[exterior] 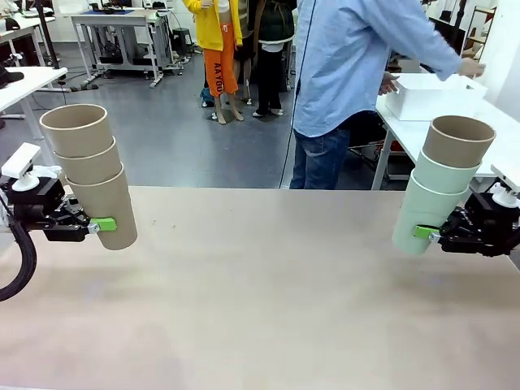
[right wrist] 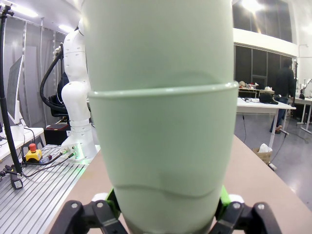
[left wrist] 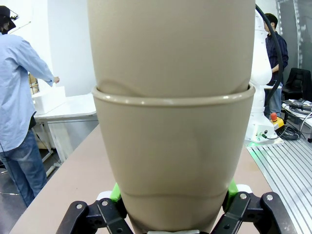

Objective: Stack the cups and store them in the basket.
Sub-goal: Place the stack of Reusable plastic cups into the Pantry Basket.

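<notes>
Lab rm, grey floor, workbenches at back. Bare tan table (exterior: 260, 317). Person (exterior: 349, 65) far side, hand at white basket (exterior: 431, 97) on side bench. L gripper (exterior: 106, 225) pinches tan cup stack (exterior: 88, 175), 3 nested; R gripper (exterior: 422, 233) pinches mint cup stack (exterior: 443, 191), tan cup on top.

No text, label, brand or number can be read in any of the views, save for some letters down the orange trousers at the back. The walls of the tan cups (left wrist: 170, 161) and of the mint-green cups (right wrist: 161, 146), seen close up from the wrists, are plain matte. Any other print on things farther off is too small to tell.
</notes>
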`<action>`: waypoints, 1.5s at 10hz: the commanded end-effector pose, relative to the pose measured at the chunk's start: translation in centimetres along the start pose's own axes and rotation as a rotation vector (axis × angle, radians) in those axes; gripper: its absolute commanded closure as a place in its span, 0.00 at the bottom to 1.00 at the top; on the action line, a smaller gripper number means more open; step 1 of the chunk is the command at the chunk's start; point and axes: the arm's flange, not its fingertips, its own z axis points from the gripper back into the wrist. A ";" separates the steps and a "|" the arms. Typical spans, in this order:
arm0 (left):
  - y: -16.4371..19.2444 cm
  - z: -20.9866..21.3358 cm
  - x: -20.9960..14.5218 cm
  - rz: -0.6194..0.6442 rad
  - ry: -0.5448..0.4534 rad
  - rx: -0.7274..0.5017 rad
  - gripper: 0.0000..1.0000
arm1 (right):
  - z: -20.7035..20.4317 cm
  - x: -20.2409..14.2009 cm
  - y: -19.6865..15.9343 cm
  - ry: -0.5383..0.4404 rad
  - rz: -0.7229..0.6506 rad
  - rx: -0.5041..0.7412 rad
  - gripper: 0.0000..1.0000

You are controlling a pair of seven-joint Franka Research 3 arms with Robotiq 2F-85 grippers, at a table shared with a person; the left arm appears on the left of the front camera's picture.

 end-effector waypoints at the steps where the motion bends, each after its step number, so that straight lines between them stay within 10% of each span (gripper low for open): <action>1: 0.1 0.0 0.4 -0.007 -0.009 -0.007 0.15 | 0.1 0.5 -0.2 -0.007 0.012 -0.004 0.16; 15: 0.1 0.0 0.4 -0.007 -0.009 -0.007 0.15 | 0.1 0.5 -0.2 -0.007 0.012 -0.004 0.16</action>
